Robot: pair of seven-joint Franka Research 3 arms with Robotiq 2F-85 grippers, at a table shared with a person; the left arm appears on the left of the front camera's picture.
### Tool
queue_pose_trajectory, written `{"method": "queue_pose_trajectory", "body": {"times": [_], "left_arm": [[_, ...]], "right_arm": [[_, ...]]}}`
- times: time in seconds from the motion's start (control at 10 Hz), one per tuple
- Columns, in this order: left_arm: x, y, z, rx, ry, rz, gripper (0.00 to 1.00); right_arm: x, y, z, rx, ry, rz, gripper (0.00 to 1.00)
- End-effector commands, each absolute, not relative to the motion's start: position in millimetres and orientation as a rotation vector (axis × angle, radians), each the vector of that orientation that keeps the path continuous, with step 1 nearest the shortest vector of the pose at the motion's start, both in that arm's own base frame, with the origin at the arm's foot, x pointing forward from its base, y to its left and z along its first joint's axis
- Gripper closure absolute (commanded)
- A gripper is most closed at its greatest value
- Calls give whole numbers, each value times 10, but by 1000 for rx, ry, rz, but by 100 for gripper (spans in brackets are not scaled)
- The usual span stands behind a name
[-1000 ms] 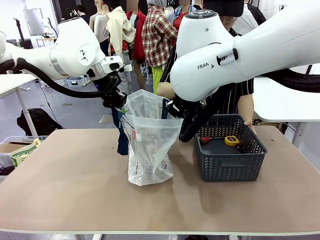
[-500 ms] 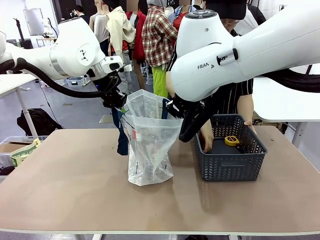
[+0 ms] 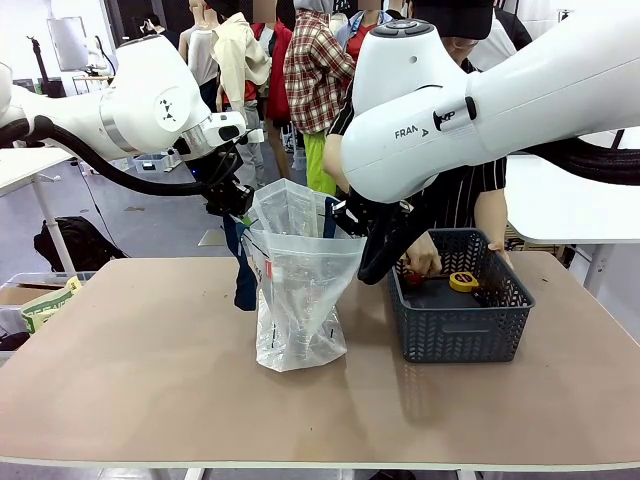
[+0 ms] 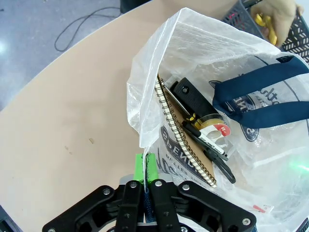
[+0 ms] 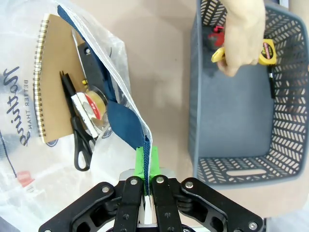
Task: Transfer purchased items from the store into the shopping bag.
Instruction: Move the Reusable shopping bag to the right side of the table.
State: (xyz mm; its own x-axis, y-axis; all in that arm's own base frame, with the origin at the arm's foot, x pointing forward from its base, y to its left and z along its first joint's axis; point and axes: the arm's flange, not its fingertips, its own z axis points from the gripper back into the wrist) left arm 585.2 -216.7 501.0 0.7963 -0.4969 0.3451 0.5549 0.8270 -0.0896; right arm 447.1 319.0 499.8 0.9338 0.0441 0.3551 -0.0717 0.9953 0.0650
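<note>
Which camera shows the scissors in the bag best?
Right wrist view: the scissors lie nearly full length, blades to handles, on the notebook. Left wrist view shows them foreshortened beside the tape. Front view: the bag's crumpled plastic obscures them.

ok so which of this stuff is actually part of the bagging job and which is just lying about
Job: shopping bag, gripped by left gripper and right gripper; notebook, scissors, tape roll inside it; basket with tape measure; person's hand in it.
Lying about: black bag, box, both off the table's left edge.
</note>
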Motion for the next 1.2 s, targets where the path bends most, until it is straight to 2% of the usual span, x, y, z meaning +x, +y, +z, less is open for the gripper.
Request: {"method": "queue_pose_trajectory", "body": {"times": [0.0,1.1], "left_arm": [[5863,-2150,5050,-170,-317,-565,100],[5863,-2150,5050,-170,-317,-565,100]], "right_arm": [[4452,3175,4993,71,-357,58,100],[4452,3175,4993,71,-357,58,100]]}}
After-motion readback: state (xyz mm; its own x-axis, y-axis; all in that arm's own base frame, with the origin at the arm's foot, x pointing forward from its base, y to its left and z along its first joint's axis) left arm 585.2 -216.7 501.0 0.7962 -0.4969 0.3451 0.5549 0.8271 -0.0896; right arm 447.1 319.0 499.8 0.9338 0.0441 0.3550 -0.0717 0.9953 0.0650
